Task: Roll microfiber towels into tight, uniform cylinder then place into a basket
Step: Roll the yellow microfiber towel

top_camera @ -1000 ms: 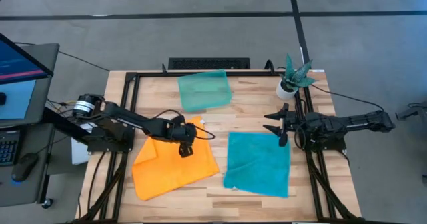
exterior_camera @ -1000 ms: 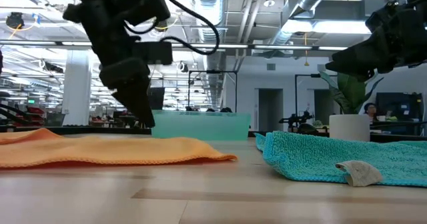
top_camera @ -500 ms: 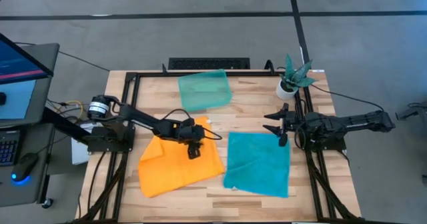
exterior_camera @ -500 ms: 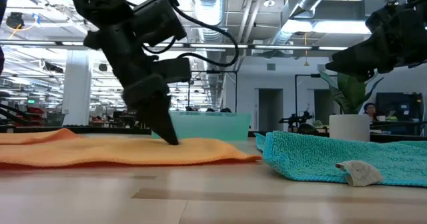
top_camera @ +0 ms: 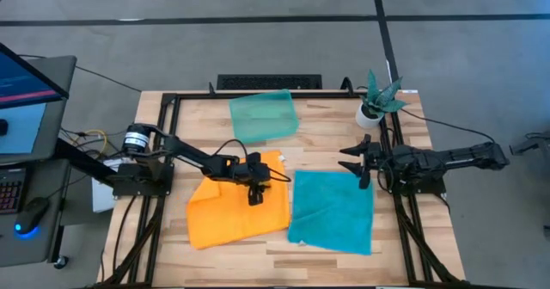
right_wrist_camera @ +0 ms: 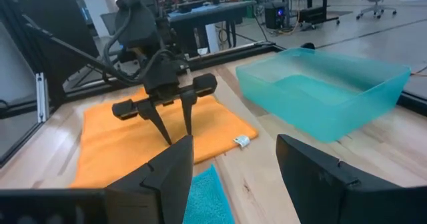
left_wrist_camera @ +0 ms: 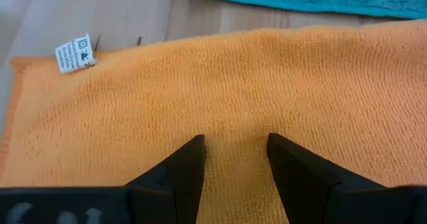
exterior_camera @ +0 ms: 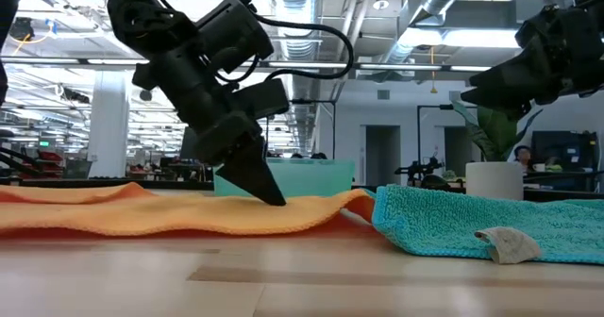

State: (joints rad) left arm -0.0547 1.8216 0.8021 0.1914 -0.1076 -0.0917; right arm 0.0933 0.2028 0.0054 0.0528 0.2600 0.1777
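Orange towel (top_camera: 234, 207) flat on table (top_camera: 326, 138) beside teal towel (top_camera: 332, 210); soft, light, bunches and slides when pushed. Left gripper (top_camera: 254, 188) pressing on it near right edge, jaws apart, nothing held. Best pinched at an edge or corner; right gripper (top_camera: 364, 162) idle, jaws apart.

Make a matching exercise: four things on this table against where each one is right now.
Things:
1 orange towel
2 teal towel
3 basket
4 potted plant

Places:
A far right corner of the table
B under the left gripper, fingers open and pressed on it
C far edge, near the middle
D flat near the right gripper

Pairs: 1-B, 2-D, 3-C, 4-A
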